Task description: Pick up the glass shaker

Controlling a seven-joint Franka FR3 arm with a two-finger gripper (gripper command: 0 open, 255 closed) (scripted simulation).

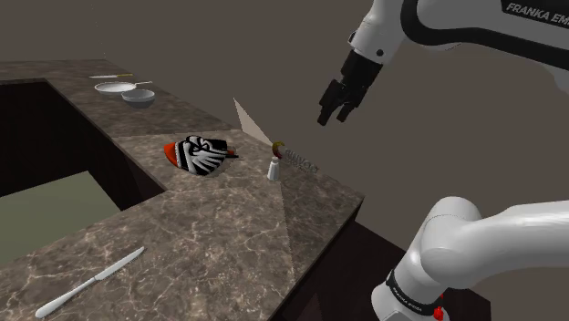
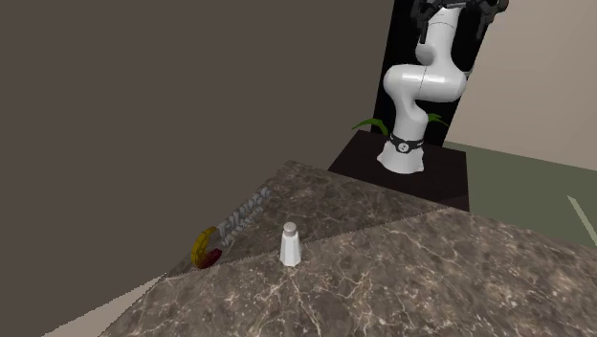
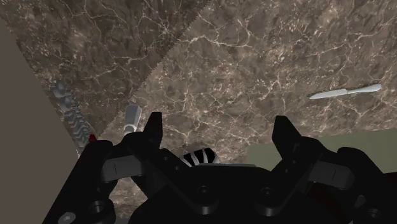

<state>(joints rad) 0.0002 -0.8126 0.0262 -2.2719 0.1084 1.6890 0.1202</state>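
At the counter's near end, shoulder view, a silver knife (image 1: 89, 282) lies flat on the dark marbled countertop (image 1: 210, 246), well apart from all other items.

Mid-counter, the shaker (image 1: 273, 170) stands upright: pale body, narrower toward the top, nothing touching it. Just beside it, on the wall side, lies a whisk (image 1: 296, 159) of coiled wire w/ a red-and-yellow handle end. The two are near but apart (the second exterior view shows the gap: shaker (image 2: 291, 243), whisk (image 2: 241, 217)). To the shoulder view's left of the shaker rests a red, black and white striped object (image 1: 199, 153); type cannot be determined.

Up and to the shoulder view's right of the shaker hangs the gripper (image 1: 334, 116), clear of the surface. Wrist view: gripper (image 3: 219, 130) fingers (image 3: 153, 127) stand wide apart, grasping nothing. The shaker (image 3: 132, 118) shows just outside the gap, beside one fingertip, w/ the whisk (image 3: 70, 111) beyond it and the knife (image 3: 345, 93) well off past the other finger.

Far end of the counter, shoulder view: a grey bowl (image 1: 139, 98) and, just behind it, a shallow pale pan (image 1: 115, 88).

Second exterior view, past the counter: the arm's white base (image 2: 407, 144) sits on its black stand (image 2: 440, 182), w/ a black area behind.
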